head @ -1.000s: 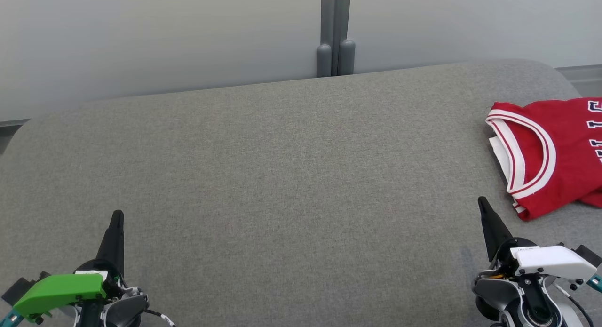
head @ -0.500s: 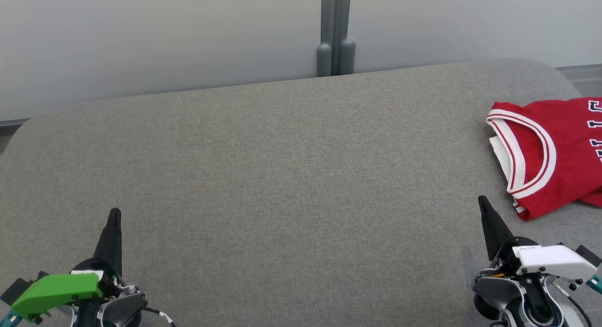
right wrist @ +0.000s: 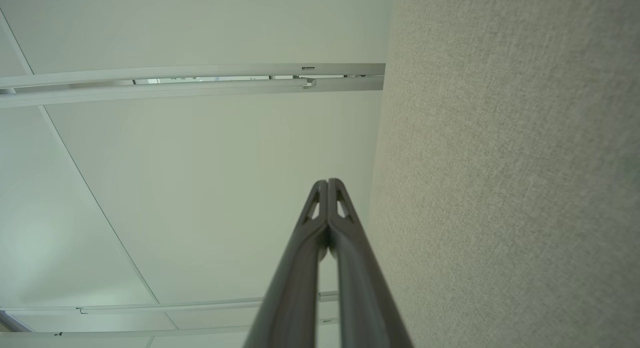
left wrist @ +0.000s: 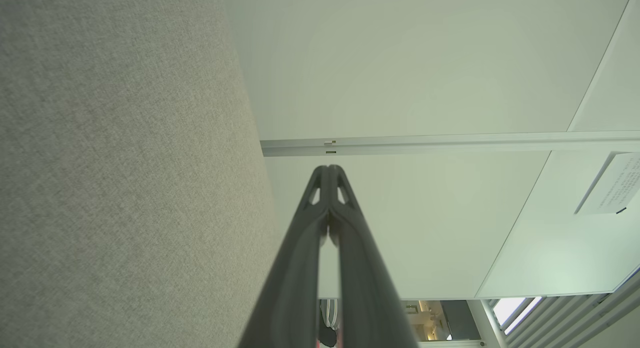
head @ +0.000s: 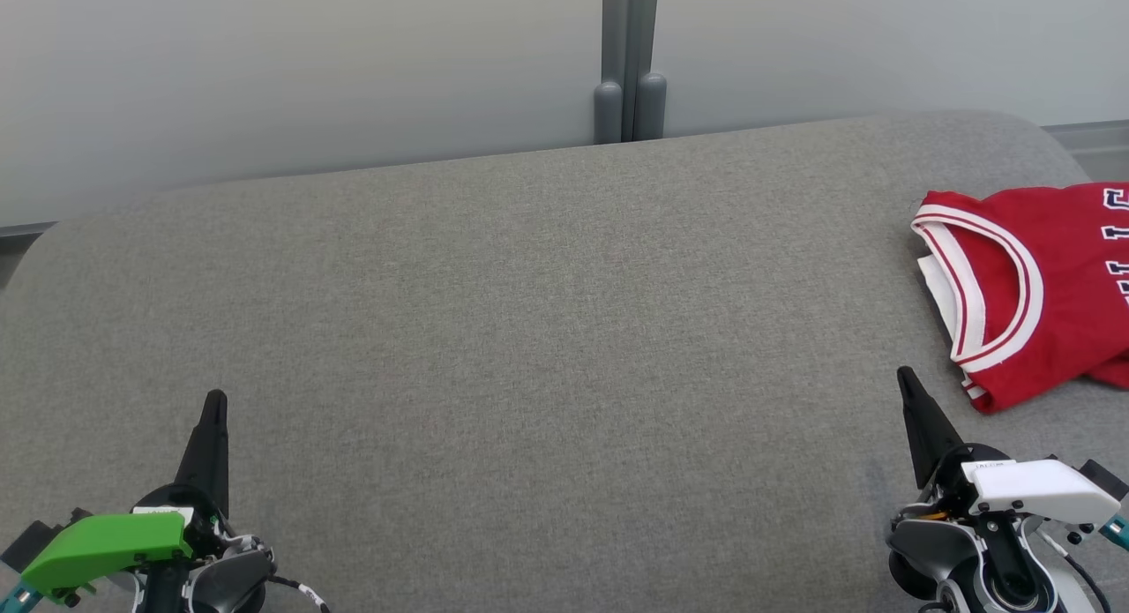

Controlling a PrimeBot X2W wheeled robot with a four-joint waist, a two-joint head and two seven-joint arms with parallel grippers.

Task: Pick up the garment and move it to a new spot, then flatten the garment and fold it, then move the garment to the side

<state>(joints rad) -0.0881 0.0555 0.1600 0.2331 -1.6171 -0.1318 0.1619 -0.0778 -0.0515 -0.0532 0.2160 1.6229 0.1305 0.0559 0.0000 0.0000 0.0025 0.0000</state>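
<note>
The garment (head: 1050, 287), a red jersey with white-and-red trim and dark lettering, lies folded at the right edge of the grey fabric surface (head: 529, 331) and runs out of the head view. My right gripper (head: 906, 381) is shut and empty at the lower right, a short way left of and below the jersey's near corner. My left gripper (head: 214, 401) is shut and empty at the lower left, far from the garment. In each wrist view the fingers are pressed together: left gripper (left wrist: 328, 168), right gripper (right wrist: 327, 182).
A pale wall with a grey vertical post (head: 629, 62) stands behind the surface's far edge. The surface has rounded far corners. The wrist views show the grey fabric (left wrist: 115, 162) beside white wall panels (right wrist: 200, 178).
The left gripper crept slightly forward early on, then held still. The right gripper and the garment have not moved.
</note>
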